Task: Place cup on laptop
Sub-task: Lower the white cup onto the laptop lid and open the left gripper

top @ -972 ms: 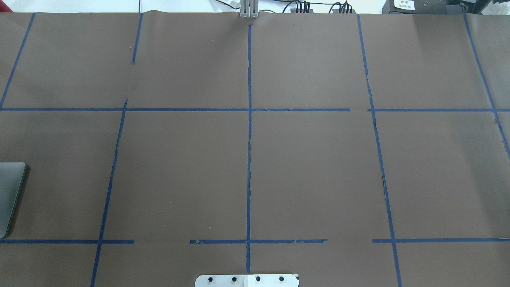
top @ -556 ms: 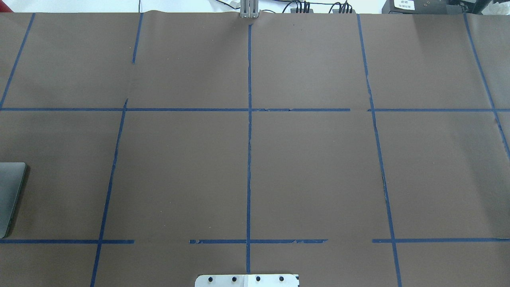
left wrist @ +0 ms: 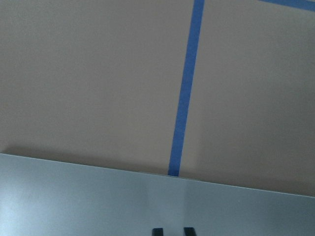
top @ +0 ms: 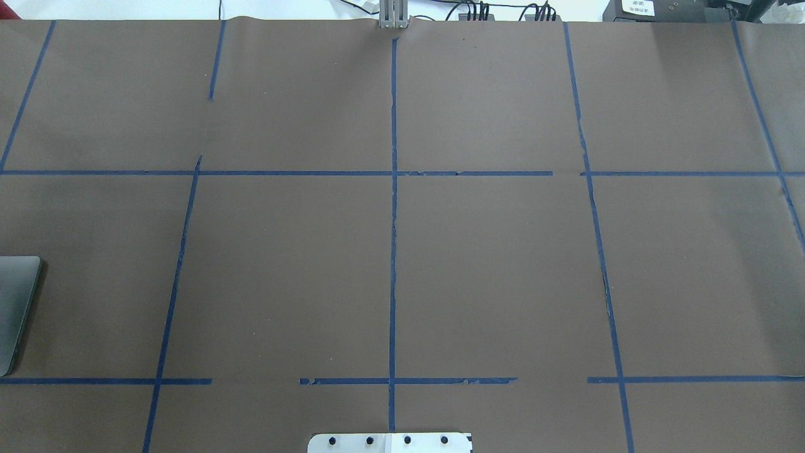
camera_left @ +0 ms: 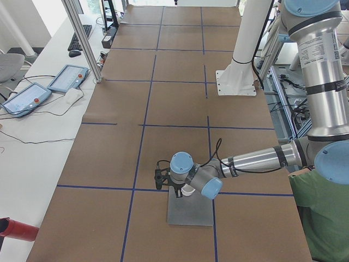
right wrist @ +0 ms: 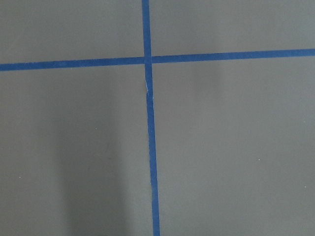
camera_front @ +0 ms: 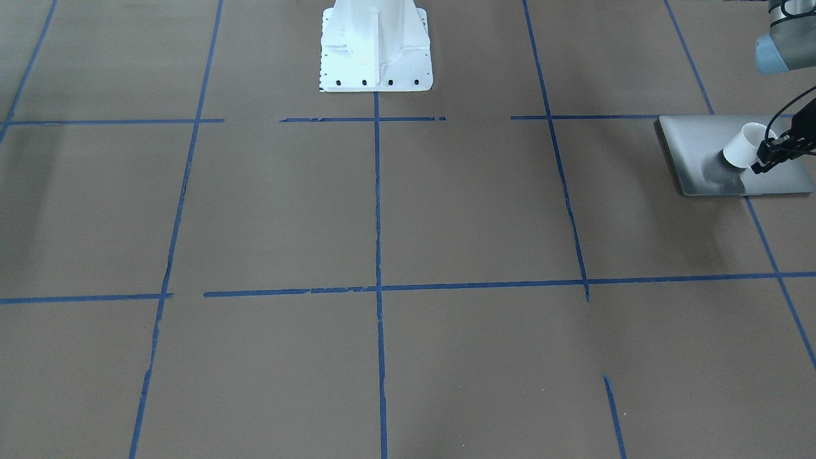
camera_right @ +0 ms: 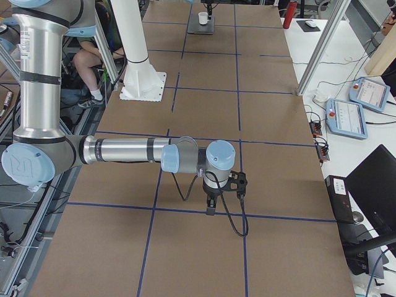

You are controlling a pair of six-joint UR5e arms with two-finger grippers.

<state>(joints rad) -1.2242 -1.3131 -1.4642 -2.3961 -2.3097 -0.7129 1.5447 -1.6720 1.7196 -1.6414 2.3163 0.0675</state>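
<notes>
The silver-grey laptop (camera_front: 695, 146) lies closed at the table's left end; only its edge (top: 14, 308) shows in the overhead view. The white cup (camera_front: 739, 150) is on or just above the lid; I cannot tell if it touches. My left gripper (camera_front: 767, 155) is shut on the cup's rim. The left wrist view shows the lid (left wrist: 98, 201) and two close fingertips (left wrist: 156, 231), with the cup hidden. From the left end I see the cup (camera_left: 188, 190) over the laptop (camera_left: 191, 213). My right gripper (camera_right: 211, 209) hangs low over bare table; it is open.
The white robot pedestal (camera_front: 376, 44) stands at the table's middle rear edge. Blue tape lines grid the brown table cover. Teach pendants (camera_right: 349, 114) lie on a side bench. A person in green (camera_left: 327, 218) sits beside the robot's left arm.
</notes>
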